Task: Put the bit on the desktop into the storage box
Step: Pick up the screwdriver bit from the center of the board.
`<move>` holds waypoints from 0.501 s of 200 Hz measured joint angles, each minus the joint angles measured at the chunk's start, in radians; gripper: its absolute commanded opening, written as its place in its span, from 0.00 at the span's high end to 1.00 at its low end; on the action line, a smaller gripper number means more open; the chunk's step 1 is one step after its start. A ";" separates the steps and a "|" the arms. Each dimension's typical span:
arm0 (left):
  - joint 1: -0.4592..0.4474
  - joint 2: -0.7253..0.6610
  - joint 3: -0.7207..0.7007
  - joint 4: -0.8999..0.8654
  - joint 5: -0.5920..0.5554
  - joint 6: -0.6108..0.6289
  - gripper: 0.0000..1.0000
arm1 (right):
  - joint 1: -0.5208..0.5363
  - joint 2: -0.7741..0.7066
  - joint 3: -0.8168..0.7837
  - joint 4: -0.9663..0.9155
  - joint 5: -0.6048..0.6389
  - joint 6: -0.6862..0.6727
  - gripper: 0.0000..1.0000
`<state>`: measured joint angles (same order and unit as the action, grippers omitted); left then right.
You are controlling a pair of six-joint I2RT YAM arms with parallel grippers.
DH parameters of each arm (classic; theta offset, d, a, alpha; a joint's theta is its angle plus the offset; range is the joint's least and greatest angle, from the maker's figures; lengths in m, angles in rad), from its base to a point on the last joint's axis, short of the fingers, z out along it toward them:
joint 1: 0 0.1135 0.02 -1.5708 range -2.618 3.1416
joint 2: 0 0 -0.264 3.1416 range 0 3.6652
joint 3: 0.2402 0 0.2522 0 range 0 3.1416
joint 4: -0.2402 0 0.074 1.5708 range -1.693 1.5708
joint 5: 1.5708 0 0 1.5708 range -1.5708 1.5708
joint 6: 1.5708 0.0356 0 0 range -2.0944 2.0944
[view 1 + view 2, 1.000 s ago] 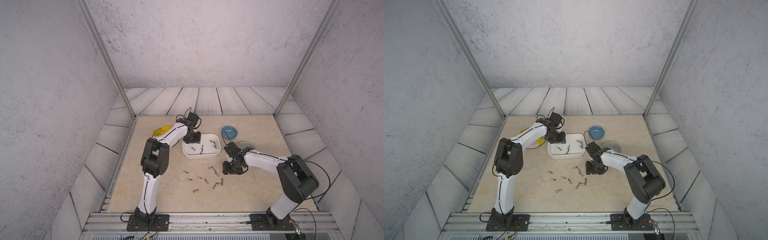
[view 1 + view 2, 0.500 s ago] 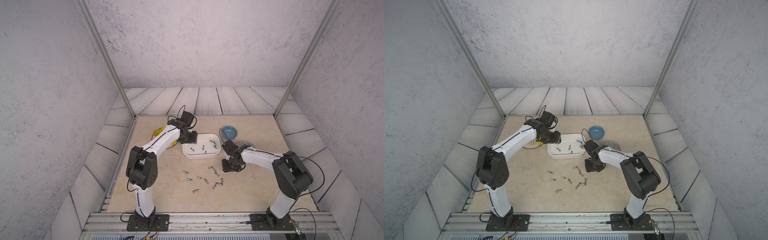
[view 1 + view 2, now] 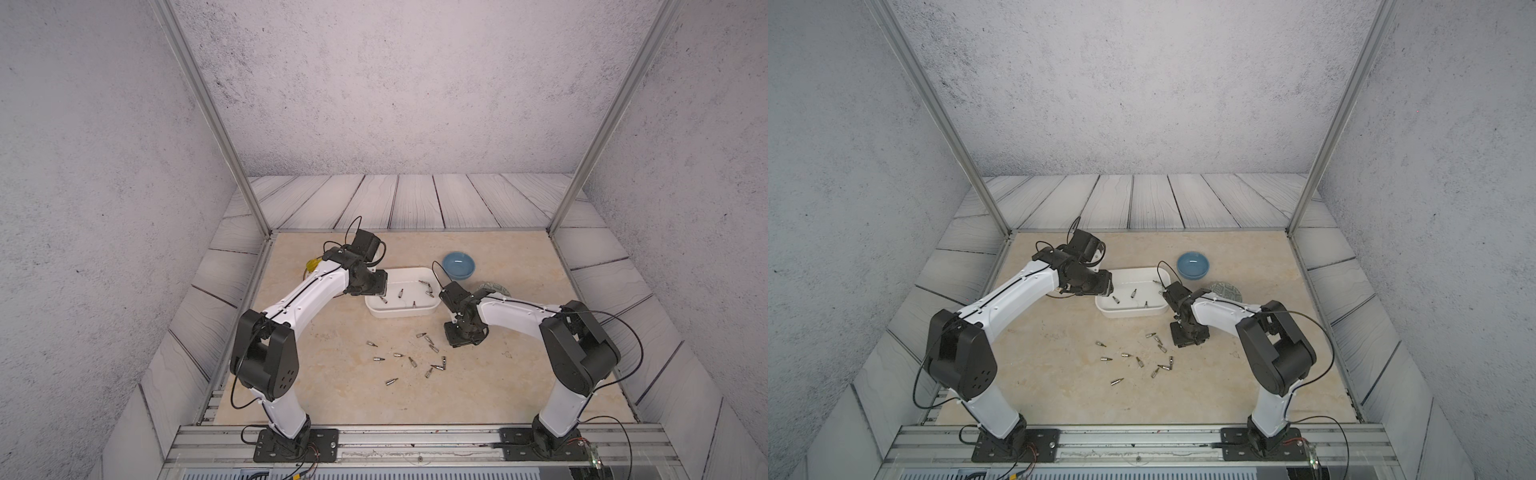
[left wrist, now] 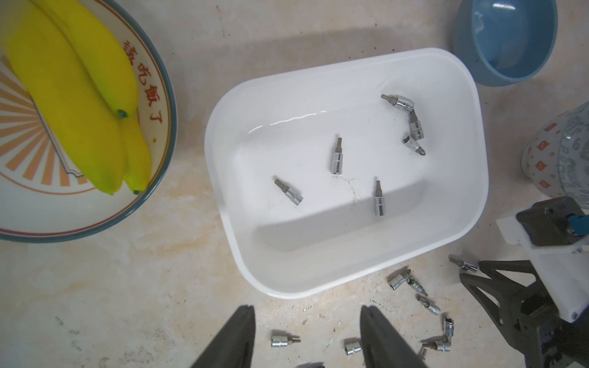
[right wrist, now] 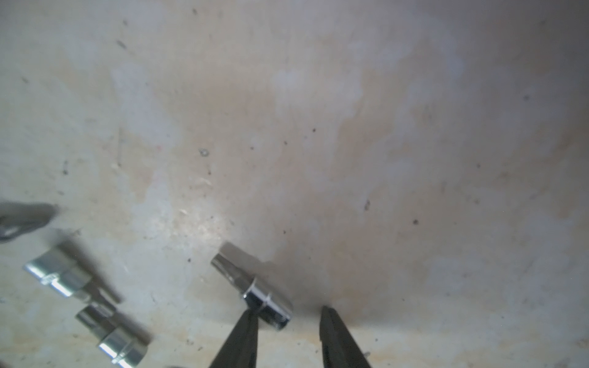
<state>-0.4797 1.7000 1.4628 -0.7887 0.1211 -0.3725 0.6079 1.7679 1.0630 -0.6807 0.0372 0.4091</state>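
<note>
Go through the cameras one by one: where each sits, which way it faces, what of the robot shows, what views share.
Top views: high over the front rail, looking down and forward at the desktop; left arm and right arm show whole.
Left wrist: on the left arm, looking down into the storage box; left gripper tips, spread.
Right wrist: low over the desktop; right gripper tips flank a bit.
Shared: top and left wrist views both show the blue bowl.

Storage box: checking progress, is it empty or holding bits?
Not empty. The left wrist view shows six bits lying inside the storage box; others lie on the desktop.
</note>
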 measured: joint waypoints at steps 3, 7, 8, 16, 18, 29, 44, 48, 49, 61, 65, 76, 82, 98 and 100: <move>0.000 -0.006 -0.004 0.000 -0.002 -0.001 0.41 | 0.000 0.002 0.003 -0.002 0.000 -0.003 0.61; 0.000 -0.013 -0.009 0.000 -0.006 -0.002 0.41 | 0.000 0.007 0.010 -0.005 0.001 -0.008 0.61; 0.000 -0.014 -0.010 0.000 -0.006 -0.002 0.41 | 0.000 0.008 0.010 -0.006 0.001 -0.009 0.61; 0.000 -0.025 -0.016 -0.003 -0.013 -0.002 0.41 | 0.000 0.017 0.023 -0.010 0.002 -0.019 0.61; 0.000 -0.027 -0.018 -0.003 -0.013 -0.002 0.41 | 0.000 0.021 0.027 -0.011 0.002 -0.021 0.61; 0.000 -0.036 -0.026 -0.007 -0.022 -0.002 0.41 | 0.000 0.035 0.045 -0.013 0.002 -0.030 0.61; 0.000 -0.042 -0.035 -0.011 -0.030 -0.002 0.41 | 0.000 0.054 0.070 -0.015 0.002 -0.044 0.62; 0.000 -0.043 -0.039 -0.011 -0.031 -0.002 0.41 | 0.000 0.057 0.075 -0.015 0.002 -0.047 0.62; 0.000 -0.044 -0.040 -0.012 -0.031 -0.002 0.41 | 0.000 0.058 0.076 -0.015 0.002 -0.047 0.62; 0.000 -0.047 -0.050 -0.016 -0.035 -0.003 0.41 | 0.000 0.067 0.087 -0.016 0.002 -0.052 0.63; 0.000 -0.048 -0.053 -0.016 -0.038 -0.004 0.41 | 0.000 0.068 0.089 -0.016 0.002 -0.055 0.63; 0.000 -0.053 -0.062 -0.018 -0.042 -0.006 0.41 | 0.000 0.069 0.090 -0.016 0.001 -0.056 0.65; 0.000 -0.057 -0.066 -0.019 -0.044 -0.007 0.41 | 0.000 0.069 0.090 -0.016 0.001 -0.057 0.66; 0.000 -0.071 -0.077 -0.020 -0.047 -0.009 0.41 | 0.000 0.069 0.090 -0.017 -0.002 -0.061 0.71; 0.000 -0.072 -0.078 -0.020 -0.047 -0.009 0.41 | 0.000 0.069 0.091 -0.017 -0.002 -0.062 0.71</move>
<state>-0.4793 1.6283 1.3846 -0.8085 0.0746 -0.3817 0.6075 1.8374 1.1538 -0.6979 0.0357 0.3473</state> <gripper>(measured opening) 0.585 0.318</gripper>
